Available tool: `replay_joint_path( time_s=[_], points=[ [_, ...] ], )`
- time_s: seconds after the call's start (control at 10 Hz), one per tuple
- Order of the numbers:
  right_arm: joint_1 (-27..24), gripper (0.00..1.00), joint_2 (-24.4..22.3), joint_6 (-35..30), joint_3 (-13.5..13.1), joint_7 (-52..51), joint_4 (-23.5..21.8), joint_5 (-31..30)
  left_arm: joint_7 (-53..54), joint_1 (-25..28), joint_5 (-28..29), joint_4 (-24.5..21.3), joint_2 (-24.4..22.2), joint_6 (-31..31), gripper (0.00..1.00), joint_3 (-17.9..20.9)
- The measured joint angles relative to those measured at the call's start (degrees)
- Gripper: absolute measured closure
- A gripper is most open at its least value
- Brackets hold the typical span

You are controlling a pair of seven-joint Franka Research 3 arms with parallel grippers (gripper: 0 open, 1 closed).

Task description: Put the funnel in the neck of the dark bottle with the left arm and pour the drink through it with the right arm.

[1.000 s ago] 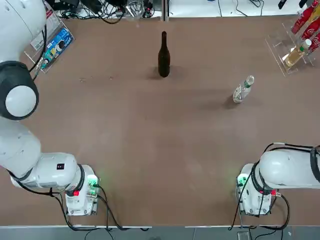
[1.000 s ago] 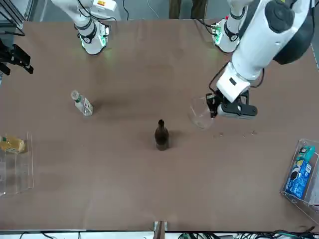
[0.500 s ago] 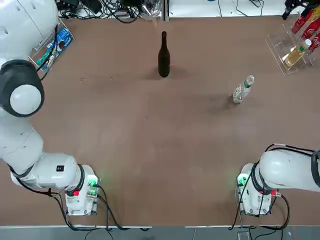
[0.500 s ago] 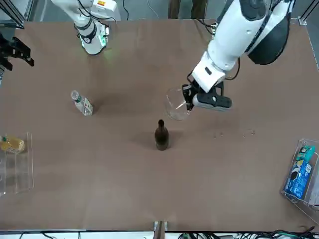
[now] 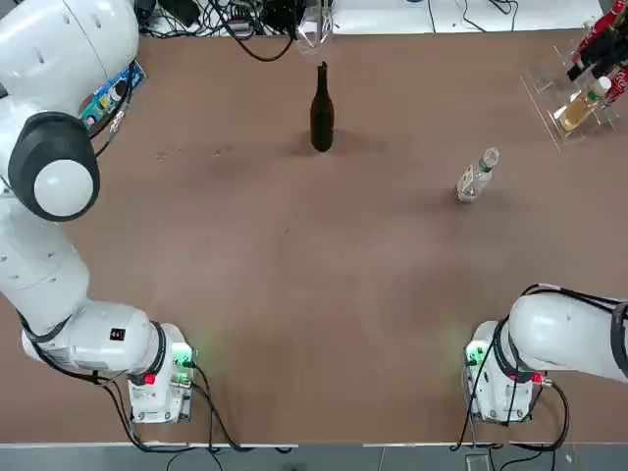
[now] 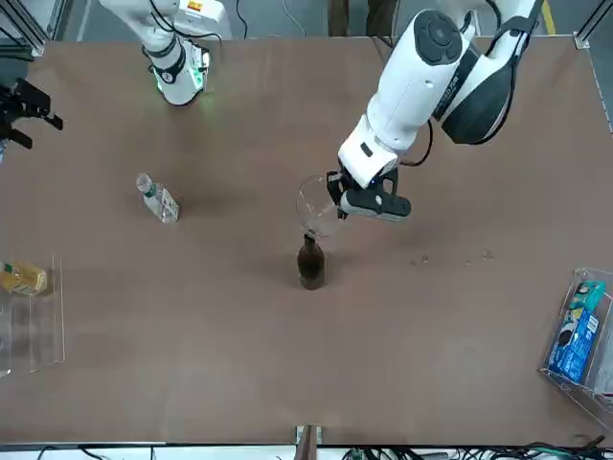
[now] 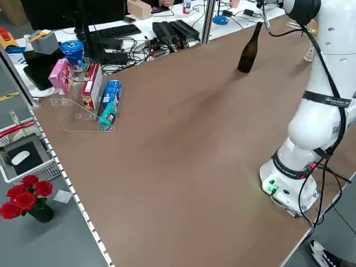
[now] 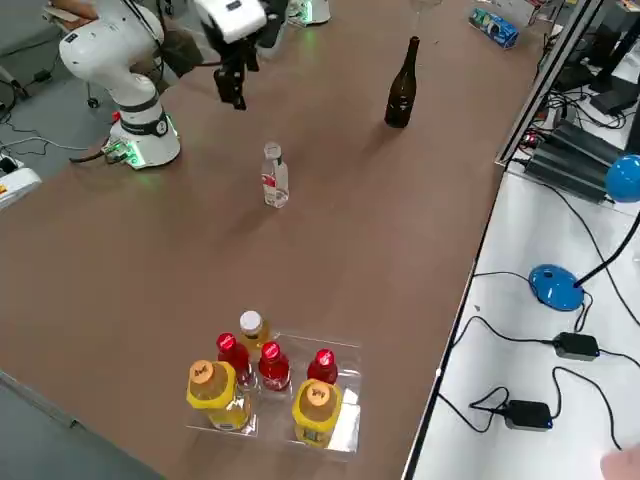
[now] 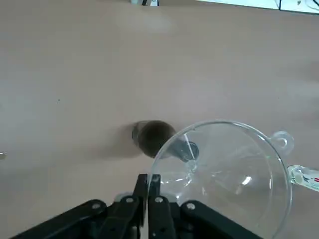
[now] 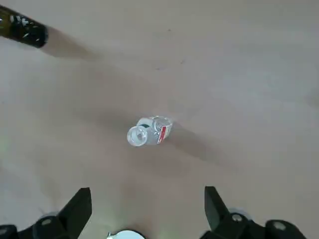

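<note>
— Holding what, that left pincer [image 9: 148, 185]?
— The funnel [image 6: 319, 207], pinched by its rim just above the dark bottle [image 6: 309, 261].
— And the right pincer [image 10: 144, 209]?
— Spread wide, high over the drink [image 10: 148, 130], beside that bottle.

- The top view looks straight down on the counter [image 5: 294, 294], arm bases at its lower edge.
- The front view faces the robot from across, sharing the dark bottle [image 6: 309, 261] with every view.
- Side views look down diagonally from opposite corners.
- Wrist views look down from close above, one over the dark bottle, one over the drink [image 10: 148, 131].
</note>
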Motion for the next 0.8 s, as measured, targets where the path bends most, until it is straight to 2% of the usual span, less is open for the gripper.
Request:
replay_joint_path(
  time_s=[0.4,0.8],
  points=[
    [-0.1,0.0,-0.3,2.0,-5.4,-12.5,-5.9,5.6,0.0,-0.2,0.5,0.0,1.4,0.1,0.96,-0.1],
    [-0.1,0.0,-0.3,5.5,-6.6,-30.1,-10.9,10.4,0.0,-0.4,1.3,0.3,2.6,2.0,0.96,-0.4]
  ],
)
